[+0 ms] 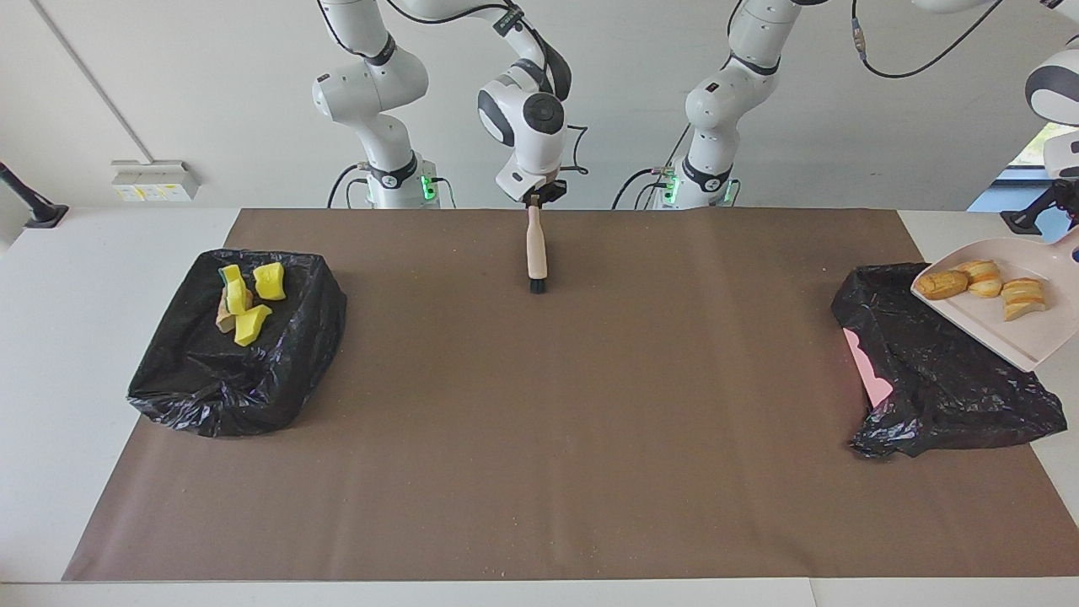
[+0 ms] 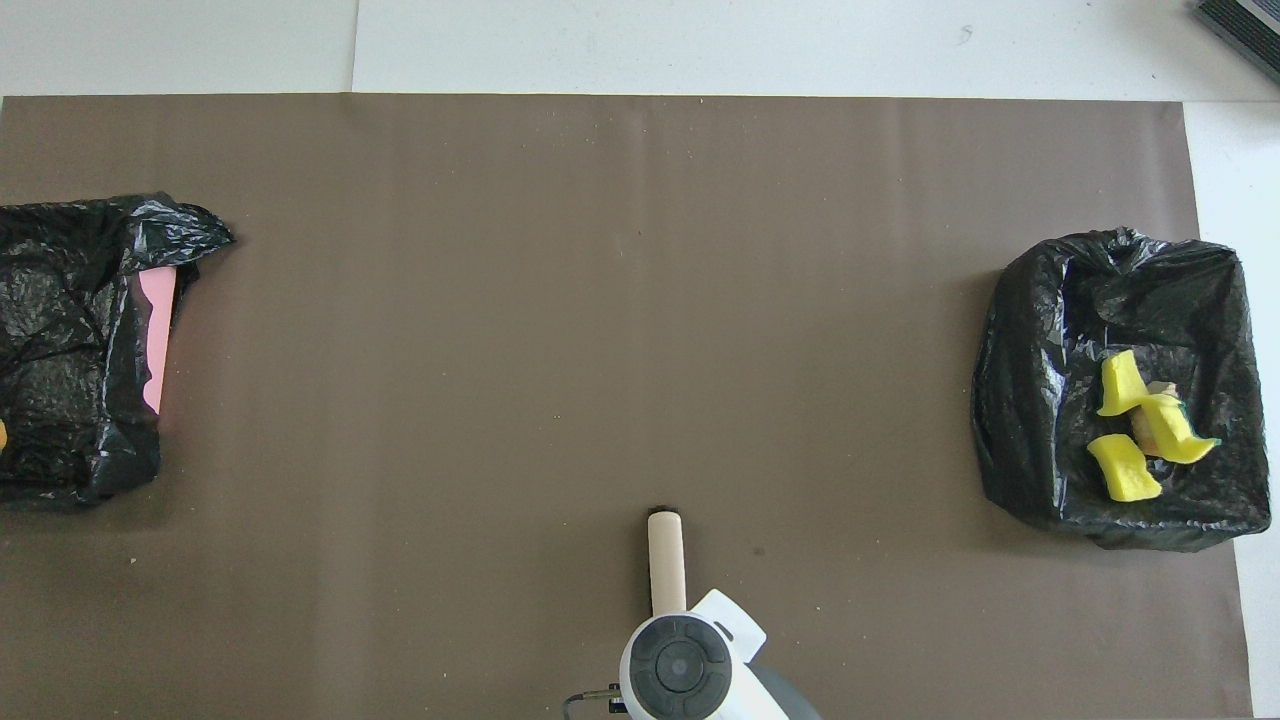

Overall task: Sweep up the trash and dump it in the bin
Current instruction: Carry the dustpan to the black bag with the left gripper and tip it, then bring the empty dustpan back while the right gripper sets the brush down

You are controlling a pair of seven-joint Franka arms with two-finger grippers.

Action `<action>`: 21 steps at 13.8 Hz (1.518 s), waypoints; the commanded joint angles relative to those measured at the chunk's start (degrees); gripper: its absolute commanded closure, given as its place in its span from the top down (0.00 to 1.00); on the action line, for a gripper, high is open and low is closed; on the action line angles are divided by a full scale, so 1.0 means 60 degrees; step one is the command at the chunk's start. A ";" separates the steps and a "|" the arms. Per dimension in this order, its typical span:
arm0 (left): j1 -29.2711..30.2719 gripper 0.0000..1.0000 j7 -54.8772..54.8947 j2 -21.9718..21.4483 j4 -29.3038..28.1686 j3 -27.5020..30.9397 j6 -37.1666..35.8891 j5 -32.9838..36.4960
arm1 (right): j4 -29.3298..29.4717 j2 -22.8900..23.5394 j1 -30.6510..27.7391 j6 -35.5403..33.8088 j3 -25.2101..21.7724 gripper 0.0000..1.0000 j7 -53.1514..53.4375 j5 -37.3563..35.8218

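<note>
A robotics lab, not a home or kitchen — two white Franka-type arms (image 1: 371, 93) are bolted at the edge of a white table (image 1: 93, 278), w/ cables trailing and green status lights at their bases. The work area is a plain brown paper sheet (image 1: 539, 405) taped flat, w/ bare pale walls, a wall socket box (image 1: 154, 179) and a camera-type stand (image 1: 29, 202) at the side. The bins are improvised — boxes lined w/ black bags (image 1: 244, 362), a staged test setup.
</note>
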 commanded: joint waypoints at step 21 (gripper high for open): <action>-0.2842 0.00 -0.5663 -0.1817 -0.1465 -0.0150 -0.3334 -0.2474 | 0.3755 -0.0851 -0.3041 -0.1961 -0.0190 1.00 -0.0646 -0.0825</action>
